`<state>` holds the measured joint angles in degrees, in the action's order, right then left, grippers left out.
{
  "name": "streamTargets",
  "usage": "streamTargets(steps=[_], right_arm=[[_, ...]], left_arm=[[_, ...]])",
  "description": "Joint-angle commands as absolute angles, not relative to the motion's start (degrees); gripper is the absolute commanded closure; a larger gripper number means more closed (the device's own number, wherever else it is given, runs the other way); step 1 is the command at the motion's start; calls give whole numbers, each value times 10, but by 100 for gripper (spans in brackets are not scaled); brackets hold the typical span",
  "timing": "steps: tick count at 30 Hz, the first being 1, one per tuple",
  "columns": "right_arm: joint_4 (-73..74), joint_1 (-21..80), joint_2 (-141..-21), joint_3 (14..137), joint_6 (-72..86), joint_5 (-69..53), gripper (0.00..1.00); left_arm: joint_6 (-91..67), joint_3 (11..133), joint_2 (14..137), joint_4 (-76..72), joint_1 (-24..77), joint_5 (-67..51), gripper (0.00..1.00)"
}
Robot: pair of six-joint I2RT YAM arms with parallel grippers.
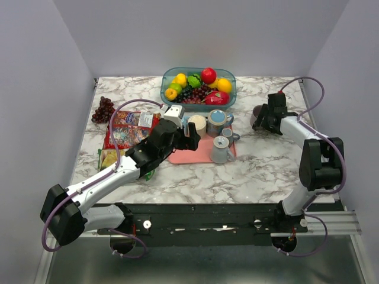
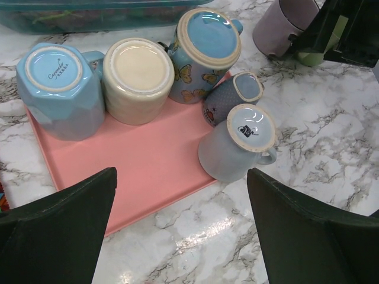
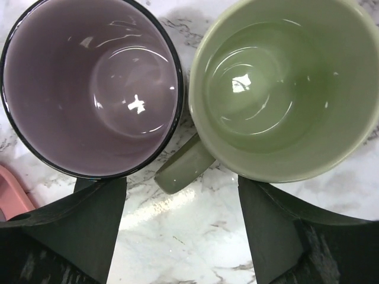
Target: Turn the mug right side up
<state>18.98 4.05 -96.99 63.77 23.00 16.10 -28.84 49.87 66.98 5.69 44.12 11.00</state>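
**Left hand** (image 2: 180, 177): spread wide, pinching nothing. I see it hanging over the near edge of the pink tray (image 2: 148, 171), with both fingers (image 2: 59, 231) clear of every mug.

**Right hand** (image 3: 182, 182): spread, gripping nothing. It sits well off the tray's right side, looking straight down on two mugs that stand on the marble surface (image 1: 266, 160).

**Task items at the tray, bases up:**
- Light blue mug (image 2: 56, 89): far left corner of the tray.
- Cream mug (image 2: 138, 80): just beside the light blue mug, along the tray's far edge.
- Butterfly mug (image 2: 204, 53): far right corner of the tray, close against the cream mug.
- Small patterned cup (image 2: 234, 94): at the tray's right edge, between the butterfly mug and the pale grey mug. I cannot tell whether it rests fully on the tray.
- Pale grey mug (image 2: 240, 142): near right corner of the tray, handle pointing away from the tray.

**Off the tray, right side, mouths up:**
- Purple mug (image 3: 92, 86): the one nearer the tray.
- Green mug (image 3: 284, 89): just beside the purple mug, on the side away from the tray. Its handle points toward the gap between the right hand's fingers and neither finger touches it.

**Other items:**
- Fruit bowl (image 1: 164, 87): beyond the tray's far edge.
- Grapes (image 1: 103, 110) and snack packets (image 1: 127, 127): off the tray's left side.
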Motion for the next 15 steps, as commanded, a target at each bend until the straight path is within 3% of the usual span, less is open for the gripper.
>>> streamTargets(steps=[1, 8, 11, 15], right_arm=[[163, 28, -989, 671, 203, 127, 18], [221, 27, -942, 659, 243, 127, 14], [235, 28, -888, 636, 254, 113, 8], [236, 31, -811, 607, 237, 39, 4]], left_arm=[[-295, 505, 671, 54, 436, 98, 1], [-295, 504, 669, 59, 433, 96, 1], [-297, 504, 672, 56, 433, 88, 1], [-301, 506, 679, 55, 433, 83, 1]])
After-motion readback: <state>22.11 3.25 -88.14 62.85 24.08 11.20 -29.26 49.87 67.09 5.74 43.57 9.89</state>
